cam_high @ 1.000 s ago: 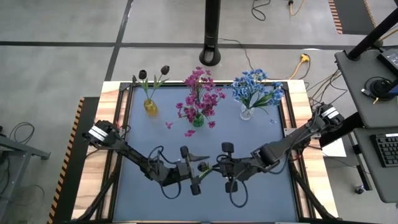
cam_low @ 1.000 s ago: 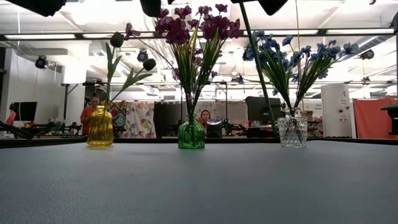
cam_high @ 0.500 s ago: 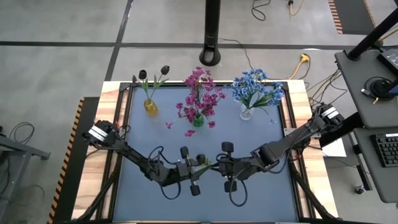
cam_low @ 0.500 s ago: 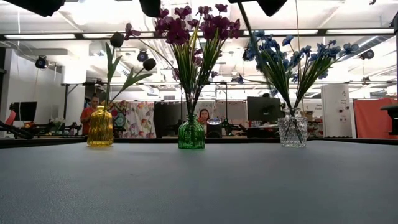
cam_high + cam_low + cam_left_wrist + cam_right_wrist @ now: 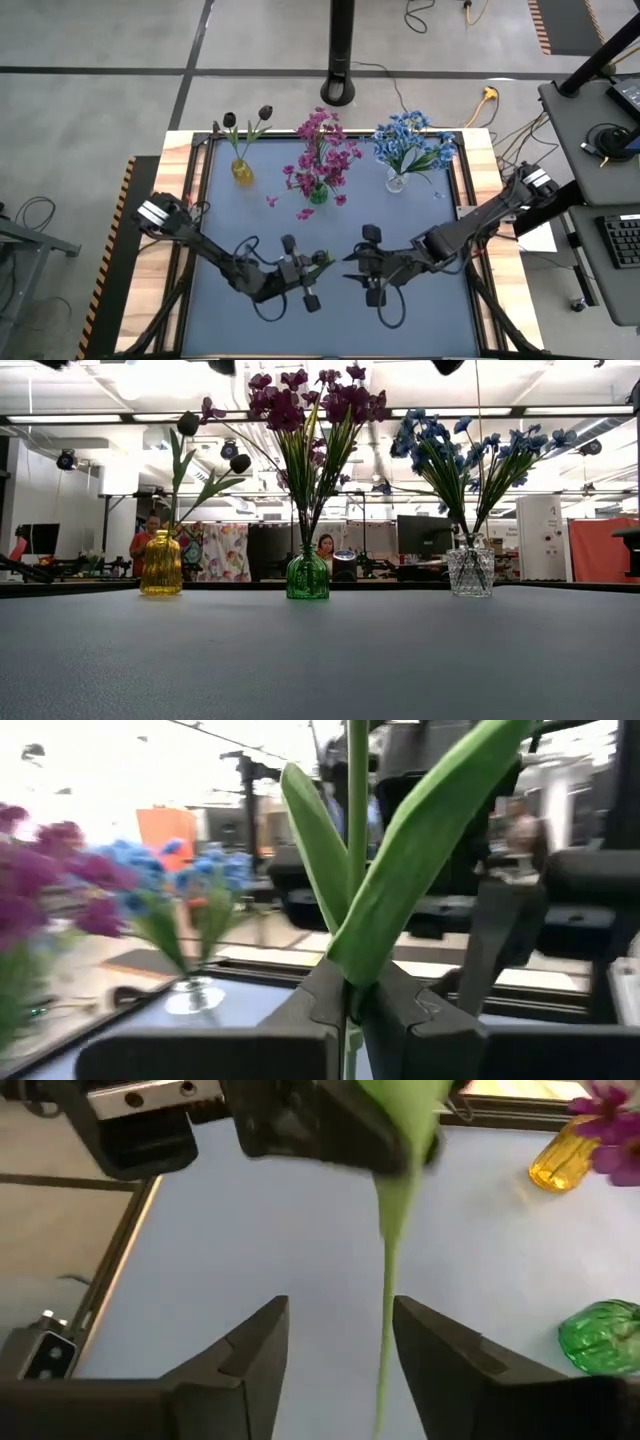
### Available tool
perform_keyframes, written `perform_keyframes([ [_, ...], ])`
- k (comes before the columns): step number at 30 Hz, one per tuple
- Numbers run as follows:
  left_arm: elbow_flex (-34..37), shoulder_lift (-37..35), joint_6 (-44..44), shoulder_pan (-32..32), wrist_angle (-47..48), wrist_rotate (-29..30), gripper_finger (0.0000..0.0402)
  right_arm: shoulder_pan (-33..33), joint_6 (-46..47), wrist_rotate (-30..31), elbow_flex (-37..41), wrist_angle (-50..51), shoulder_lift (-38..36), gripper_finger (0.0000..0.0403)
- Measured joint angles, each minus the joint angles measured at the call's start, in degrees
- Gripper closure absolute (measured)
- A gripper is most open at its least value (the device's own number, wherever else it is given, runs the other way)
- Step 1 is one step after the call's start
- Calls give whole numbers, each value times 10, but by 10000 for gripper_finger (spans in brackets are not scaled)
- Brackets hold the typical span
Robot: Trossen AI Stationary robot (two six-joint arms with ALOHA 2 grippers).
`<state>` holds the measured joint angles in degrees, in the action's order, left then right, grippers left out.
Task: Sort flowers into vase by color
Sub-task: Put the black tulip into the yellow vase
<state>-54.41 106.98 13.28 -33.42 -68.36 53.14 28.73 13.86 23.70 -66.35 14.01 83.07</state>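
My left gripper (image 5: 318,263) is shut on a flower sprig with green leaves (image 5: 400,870) above the middle of the blue table; the sprig's dark head shows from above. My right gripper (image 5: 350,272) stands open just to its right, its fingers on either side of the hanging stem (image 5: 385,1330) without touching. At the far side, dark buds stand in a yellow vase (image 5: 241,172), magenta flowers in a green vase (image 5: 318,193), and light blue flowers in a clear vase (image 5: 397,182). My left gripper pinches the thin green stem where the leaf bases meet (image 5: 350,982), between its two fingers. The fingers come about level from the table's left and lie across the stem. The sprig stands upright, lifted clear, with leaves above the fingers and stem hanging below.
The three vases show in a row in the low view: yellow (image 5: 161,565), green (image 5: 307,575), clear (image 5: 470,572). A few pink blossoms (image 5: 305,213) hang or lie low in front of the green vase. People sit in the room beyond the table.
My left gripper has shut on the sprig's stem. My right gripper has opened, let the stem go and drawn back a little toward the table's right edge. The slanting stem that showed in the low view has gone from it.
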Motion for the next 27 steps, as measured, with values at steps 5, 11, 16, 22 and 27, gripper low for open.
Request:
perform_keyframes([
  [5, 2, -43, 80, -39, 3, 111, 401, 0, 12, 0, 0, 31, -41, 211],
  [11, 2, -128, 247, -73, 4, 361, 401, 0, 10, 1, 0, 42, -82, 202],
  [16, 18, -211, 312, -60, 5, 365, 401, 0, -6, 3, 0, 40, -88, 202],
  [22, 57, -314, 376, -34, 7, 370, 401, 0, -18, 3, 0, 39, -78, 202],
  [27, 132, -399, 369, 2, 9, 370, 402, 0, -27, 3, 0, 39, -79, 202],
])
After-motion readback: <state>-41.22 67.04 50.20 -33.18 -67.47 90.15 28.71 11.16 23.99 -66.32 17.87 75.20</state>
